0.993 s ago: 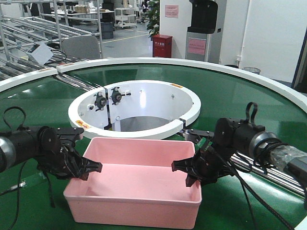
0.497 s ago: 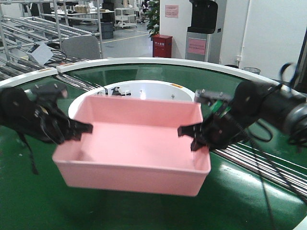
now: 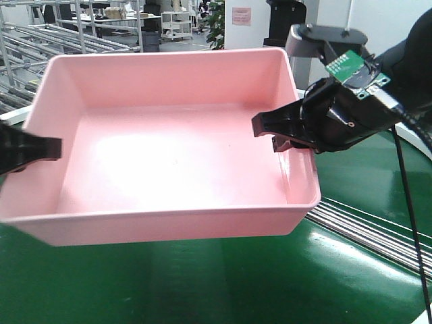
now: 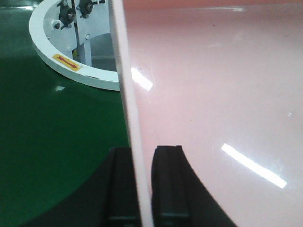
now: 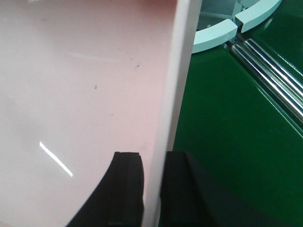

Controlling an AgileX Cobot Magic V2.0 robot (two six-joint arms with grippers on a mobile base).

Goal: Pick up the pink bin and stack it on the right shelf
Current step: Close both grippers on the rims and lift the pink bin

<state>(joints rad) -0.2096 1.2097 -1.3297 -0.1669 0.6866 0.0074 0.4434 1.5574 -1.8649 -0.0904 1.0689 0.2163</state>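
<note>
The pink bin (image 3: 175, 162) hangs in the air close to the front camera, tilted so its empty inside shows. My left gripper (image 3: 30, 152) is shut on the bin's left wall, and my right gripper (image 3: 280, 131) is shut on its right wall. In the left wrist view the bin (image 4: 213, 94) has its thin rim pinched in the left gripper (image 4: 142, 158), one black finger inside and one outside. The right wrist view shows the same hold: right gripper (image 5: 154, 161) on the bin (image 5: 85, 85). The right shelf is out of view.
The green conveyor belt (image 3: 223, 283) lies under the bin, with steel rollers (image 3: 364, 226) at lower right. Its white rim (image 4: 47, 52) shows at the far left, and again, white rim (image 5: 222, 35), near the rollers (image 5: 274, 80). Metal racks (image 3: 88, 30) stand far back left.
Both arms have lifted the pink bin off the belt, up and toward the camera. It now covers the white ring. Both grippers kept their hold on the side walls.
</note>
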